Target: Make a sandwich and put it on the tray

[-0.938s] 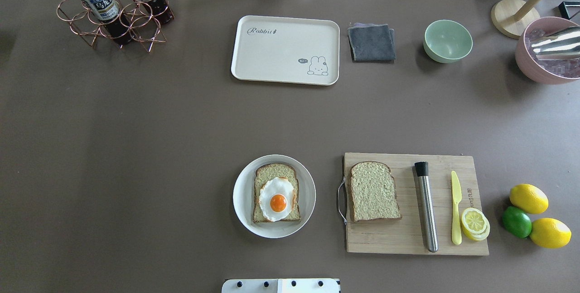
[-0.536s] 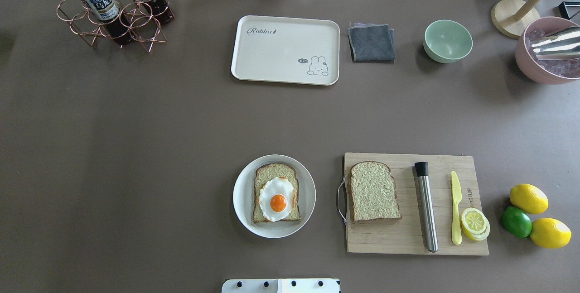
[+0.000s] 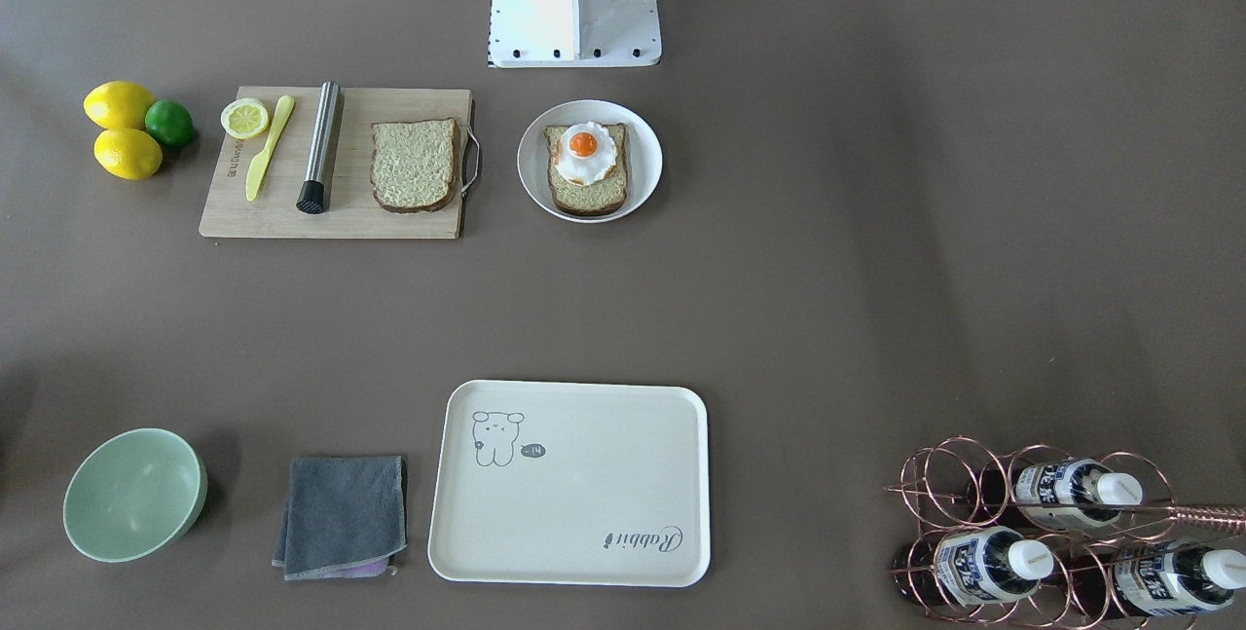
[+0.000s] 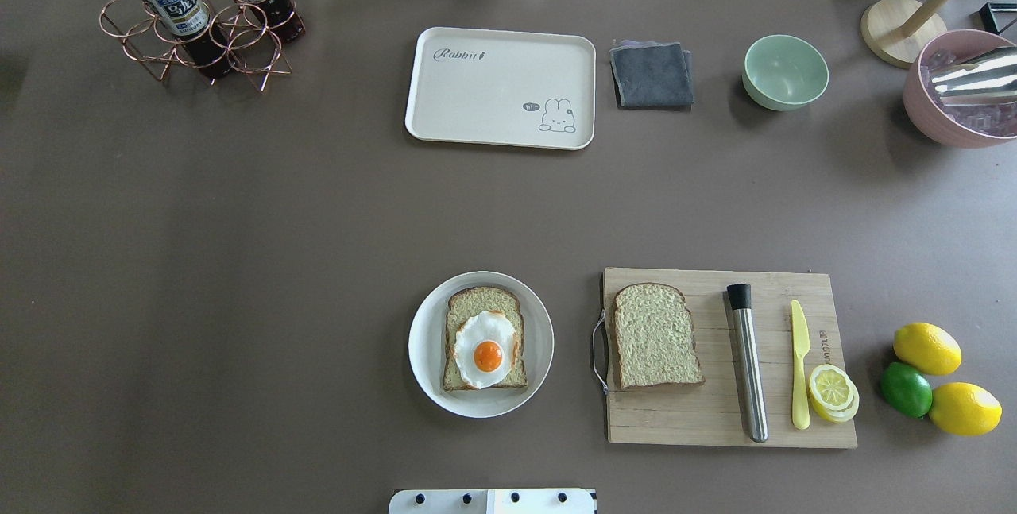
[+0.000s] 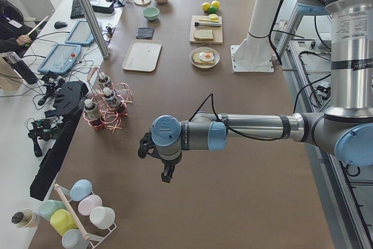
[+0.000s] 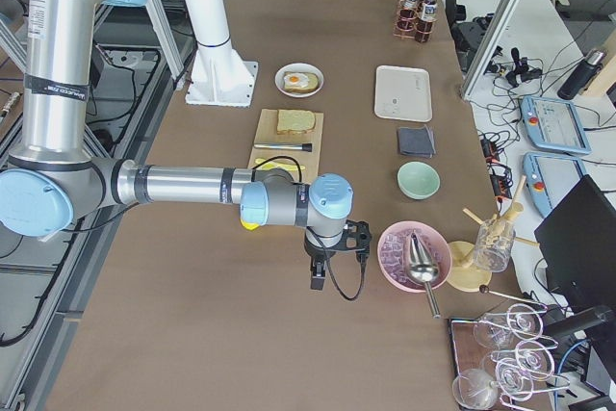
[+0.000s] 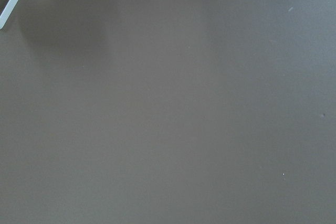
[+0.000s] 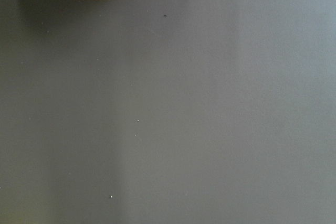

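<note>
Showing the sandwich (image 4: 512,375) in two parts near the robot's edge of the worktop (image 4: 238,260): one bread slice (image 4: 481,299) lying in a round white plate (image 4: 425,343) with the fried egg (image 4: 485,349) on top, yolk up; the second bread slice (image 4: 655,335) lying flat on a wooden cutting board (image 4: 699,419) just to the robot's right of the plate, beside a steel muddler (image 4: 749,375), a yellow knife (image 4: 799,363) and stacked lemon slices (image 4: 832,389). Locating the tray (image 4: 500,93) well apart from both, at the far side, printed face up, with a folded grey cloth (image 4: 651,75) just beside it and a green bowl (image 4: 785,71) beyond. Holding ice cubes (image 4: 993,123) and a metal scoop (image 4: 973,75), a pink bowl (image 4: 933,131) at the far right corner. Hanging over bare worktop off either end, the left hand (image 5: 168,174) and the right hand (image 6: 318,278), the latter near the pink bowl; impossible to tell, for either, whether spread apart or closed together.
</note>
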